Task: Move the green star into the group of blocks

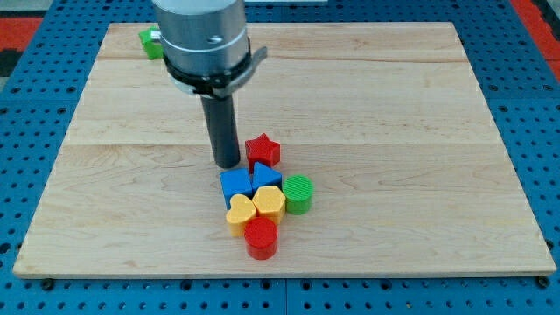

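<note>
The green star [150, 41] lies near the view's top left corner of the wooden board [394, 131], partly hidden behind the arm. My tip [227, 163] rests on the board just left of the red star [262, 150], far below and right of the green star. The group sits below my tip: a blue cube [234, 185], a blue block [266, 178], a green cylinder [297, 193], a yellow heart [240, 213], a yellow hexagon [269, 203] and a red cylinder [261, 238].
The board lies on a blue perforated table [534, 105]. The arm's grey body [203, 39] covers part of the board's top left.
</note>
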`<action>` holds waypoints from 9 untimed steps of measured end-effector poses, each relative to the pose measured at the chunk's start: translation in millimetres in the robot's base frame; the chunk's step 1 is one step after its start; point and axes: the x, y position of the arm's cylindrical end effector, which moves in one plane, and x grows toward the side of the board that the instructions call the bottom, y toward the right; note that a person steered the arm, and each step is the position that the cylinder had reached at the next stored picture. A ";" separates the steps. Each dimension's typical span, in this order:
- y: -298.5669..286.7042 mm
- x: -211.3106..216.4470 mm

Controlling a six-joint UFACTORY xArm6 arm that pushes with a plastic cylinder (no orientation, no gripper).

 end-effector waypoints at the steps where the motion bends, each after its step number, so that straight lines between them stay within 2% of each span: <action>1: 18.1 -26.6; 2: 64.4 -28.0; 4: 71.0 -24.2; 5: 45.4 -83.8; 7: 20.4 -238.0; 8: -6.9 -270.9; 9: -29.7 -271.3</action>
